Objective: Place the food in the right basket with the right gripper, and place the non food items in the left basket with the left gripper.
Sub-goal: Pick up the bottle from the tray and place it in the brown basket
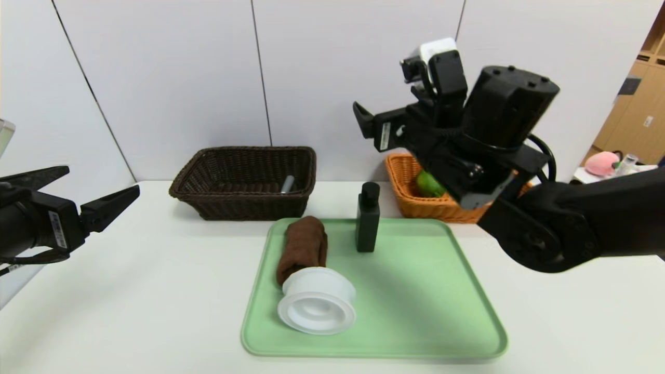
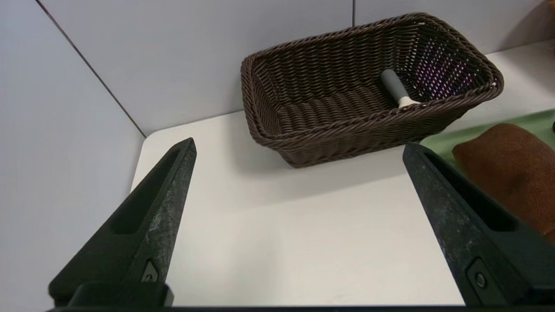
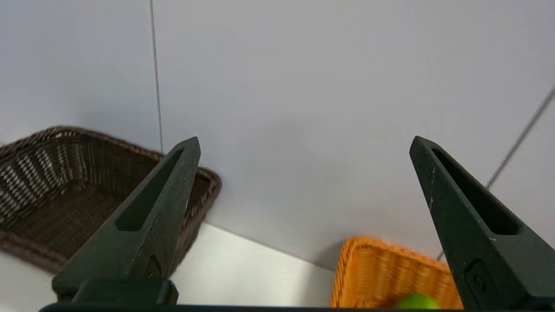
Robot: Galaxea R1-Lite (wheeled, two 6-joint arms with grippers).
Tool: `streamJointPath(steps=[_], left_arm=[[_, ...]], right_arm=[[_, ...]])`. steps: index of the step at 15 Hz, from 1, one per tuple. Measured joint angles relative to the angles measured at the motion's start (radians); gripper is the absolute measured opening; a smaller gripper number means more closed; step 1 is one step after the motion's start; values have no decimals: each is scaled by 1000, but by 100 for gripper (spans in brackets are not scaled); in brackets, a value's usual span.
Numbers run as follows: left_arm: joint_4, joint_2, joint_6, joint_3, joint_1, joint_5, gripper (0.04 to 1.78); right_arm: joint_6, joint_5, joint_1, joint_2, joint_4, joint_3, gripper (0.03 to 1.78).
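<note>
Head view: orange basket (image 1: pixel 410 200) holds green fruit (image 1: pixel 427 184) (partly hidden).

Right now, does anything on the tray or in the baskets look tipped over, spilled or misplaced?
Only the white tub stands out: it lies tipped on its side on the green tray, against the rolled brown cloth. The black bottle stands upright. Nothing looks spilled.

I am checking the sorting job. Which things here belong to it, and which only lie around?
Belong to the job:
- brown cloth
- black bottle
- white container
- green fruit
- grey-handled tool
- brown basket
- orange basket
- green tray

Only lying around:
- pink toy
</note>
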Motion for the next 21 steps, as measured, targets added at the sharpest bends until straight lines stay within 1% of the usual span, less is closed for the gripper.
streamJointPath(steps=[4,5,6,9,11,14,16,19,21], left_arm=[[0,-12,2,39,0,3,169],[0,-16,2,49,0,3,169],[1,-20,2,55,0,3,169],[3,-25,2,65,0,5,169],[6,-33,2,68,0,9,169],[7,-49,0,76,0,10,169],[8,-65,0,89,0,8,169],[10,-85,0,103,0,8,169],[9,-92,0,105,0,8,169]], right_arm=[[1,4,-1,-42,-379,360,168],[5,-1,9,-39,-457,431,169],[18,-5,29,-37,-500,484,169],[107,-46,99,-22,-521,595,169],[137,-59,130,2,-522,628,169],[173,-91,139,61,-521,637,169],[179,-95,140,101,-521,631,169],[191,-117,131,170,-522,587,169],[193,-120,131,209,-521,554,169]])
